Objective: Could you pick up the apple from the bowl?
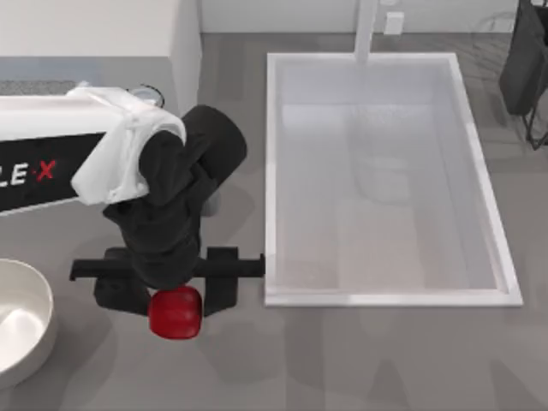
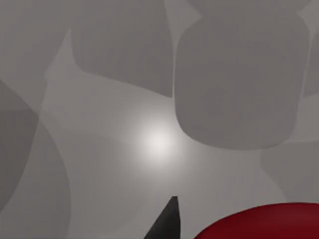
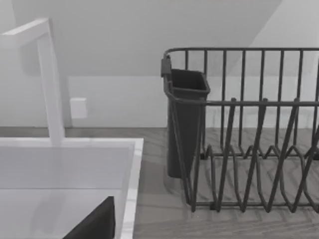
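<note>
A white bowl (image 1: 19, 321) sits at the left edge of the grey worktop (image 1: 360, 360), near its front left corner, its pale inside in plain sight from the top view. Just to its right, clear of the rim and apart from it, the left gripper (image 1: 175, 304) of the AgileX pair hangs over bare worktop with the red apple (image 1: 175, 312) clamped between its dark fingers, the fruit jutting out below the black wrist and crossbar. The white-sleeved left arm (image 1: 51, 163) reaches in from the left edge to carry it. In the left wrist view the apple (image 2: 269, 221) bulges in as a dark red curve beside one black fingertip (image 2: 167, 221), with soft shadows spread over the grey surface beneath. Further right, the large rectangular white sink (image 1: 479, 171) takes up the middle of the worktop, the gripper's crossbar ending just beside its left wall. A pale tap (image 1: 366, 30) rises at the sink's back edge. At the back right corner stands a dark wire dish rack (image 3: 249, 129) with a cutlery holder (image 3: 185, 119); the right wrist view looks over the sink's rim (image 3: 130, 179) to that rack, and whether the right gripper's fingers are apart or together cannot be told
</note>
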